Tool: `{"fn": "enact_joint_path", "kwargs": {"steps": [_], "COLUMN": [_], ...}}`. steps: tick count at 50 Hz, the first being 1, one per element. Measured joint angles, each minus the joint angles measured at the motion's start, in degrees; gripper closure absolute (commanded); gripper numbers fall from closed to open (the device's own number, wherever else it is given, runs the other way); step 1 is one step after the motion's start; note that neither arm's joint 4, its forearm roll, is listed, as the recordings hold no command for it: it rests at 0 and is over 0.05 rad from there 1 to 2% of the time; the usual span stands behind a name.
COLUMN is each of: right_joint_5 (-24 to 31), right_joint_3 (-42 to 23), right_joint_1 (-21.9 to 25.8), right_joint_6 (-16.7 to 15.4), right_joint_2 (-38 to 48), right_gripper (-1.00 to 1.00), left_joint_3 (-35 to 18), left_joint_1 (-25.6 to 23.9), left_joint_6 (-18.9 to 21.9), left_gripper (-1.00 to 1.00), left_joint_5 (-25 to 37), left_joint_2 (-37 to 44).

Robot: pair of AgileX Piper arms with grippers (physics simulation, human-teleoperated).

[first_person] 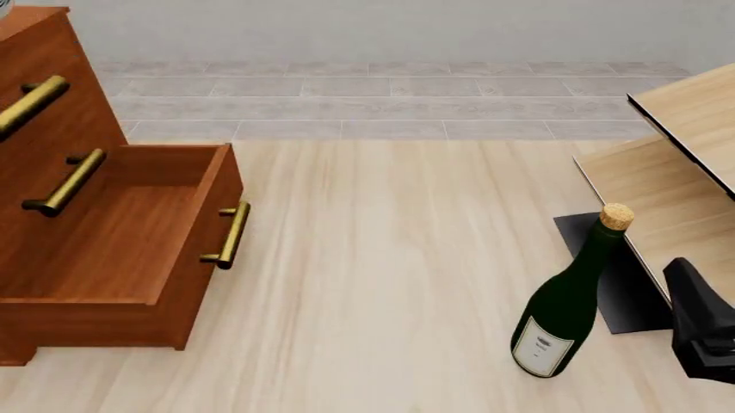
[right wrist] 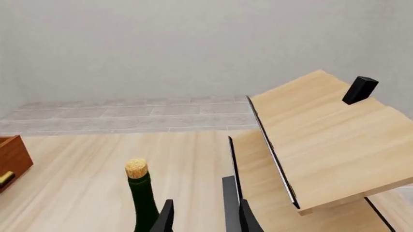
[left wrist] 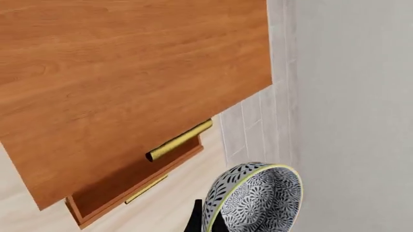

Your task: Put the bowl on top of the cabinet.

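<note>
In the left wrist view the bowl (left wrist: 258, 198), white with a dense dark pattern and a pale rim, hangs tilted on its side. My left gripper (left wrist: 208, 221) is shut on its rim, and only dark finger tips (left wrist: 194, 217) show. Below and ahead spreads the flat top of the reddish-brown cabinet (left wrist: 129, 72), with a brass handle (left wrist: 181, 140) under its edge. The front view shows the cabinet (first_person: 46, 120) at the left with its lowest drawer (first_person: 126, 232) pulled out; bowl and left gripper are out of that view. My right gripper (right wrist: 200, 217) is open and empty, beside a bottle.
A dark green corked bottle (first_person: 569, 301) stands at the right on the pale table (first_person: 379, 258). A light-wood shelf unit (first_person: 689, 155) fills the far right, with a small black block (right wrist: 359, 90) on it. The right arm (first_person: 701, 331) sits low at the right edge.
</note>
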Motion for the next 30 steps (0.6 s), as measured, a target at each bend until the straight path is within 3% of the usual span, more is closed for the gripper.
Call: {"fn": "enact_joint_path", "kwargs": {"steps": [30], "right_joint_5": [-0.61], "right_joint_3": [0.00], "right_joint_1": [0.31], "right_joint_6": [-0.40], "right_joint_2": [0.93], "right_gripper": [-1.00], "left_joint_3": [-5.08], "left_joint_1": [12.25], "left_joint_6": [-1.80], "left_gripper": [1.00], "left_joint_5": [0.00], "left_joint_2": [5.04]}}
